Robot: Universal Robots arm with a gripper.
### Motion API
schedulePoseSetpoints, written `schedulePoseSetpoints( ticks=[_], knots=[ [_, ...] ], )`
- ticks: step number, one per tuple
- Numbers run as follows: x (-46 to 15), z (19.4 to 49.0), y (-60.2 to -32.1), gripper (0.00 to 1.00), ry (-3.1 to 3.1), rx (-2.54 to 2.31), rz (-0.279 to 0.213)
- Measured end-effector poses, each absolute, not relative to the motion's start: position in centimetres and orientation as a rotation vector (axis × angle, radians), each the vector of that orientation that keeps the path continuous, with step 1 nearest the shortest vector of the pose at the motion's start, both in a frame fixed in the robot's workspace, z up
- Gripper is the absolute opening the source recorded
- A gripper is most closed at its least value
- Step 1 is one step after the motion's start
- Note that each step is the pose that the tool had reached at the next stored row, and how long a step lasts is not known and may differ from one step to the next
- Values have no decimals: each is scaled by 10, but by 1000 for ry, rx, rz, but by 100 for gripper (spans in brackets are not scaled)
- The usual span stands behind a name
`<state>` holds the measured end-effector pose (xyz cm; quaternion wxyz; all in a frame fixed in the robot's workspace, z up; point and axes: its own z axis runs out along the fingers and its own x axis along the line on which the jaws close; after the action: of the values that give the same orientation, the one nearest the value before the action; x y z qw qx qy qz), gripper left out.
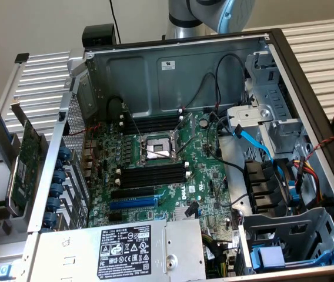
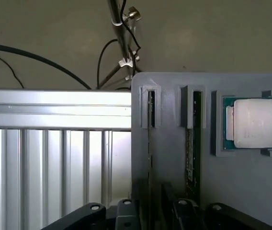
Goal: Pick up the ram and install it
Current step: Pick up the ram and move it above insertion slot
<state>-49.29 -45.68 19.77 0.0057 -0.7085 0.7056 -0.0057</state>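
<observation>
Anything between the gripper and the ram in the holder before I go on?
Nothing visible. The gripper is right at the ram, which stands on edge in the gray holder. It is the stick farther from the CPU, and no cable or part crosses it.

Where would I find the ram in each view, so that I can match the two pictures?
Wrist view: two ram sticks stand on edge in the grey holder, beside the processor.
Exterior view: the black memory slots look empty; the arm stands beyond the computer case.
Shared landmark: the ribbed aluminium table.
</observation>
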Motion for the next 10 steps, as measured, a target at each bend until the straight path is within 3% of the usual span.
schedulePoseSetpoints(
  ticks=[1, 3, 5, 10],
  knots=[
    [-493, 199, -457, 27, 2209, -2218, -18],
    [-493, 207, -457, 15, 2209, -2218, -18],
    [-493, 215, -457, 12, 2209, -2218, -18],
    [-493, 238, -458, 12, 2209, -2218, -18]
  ],
)
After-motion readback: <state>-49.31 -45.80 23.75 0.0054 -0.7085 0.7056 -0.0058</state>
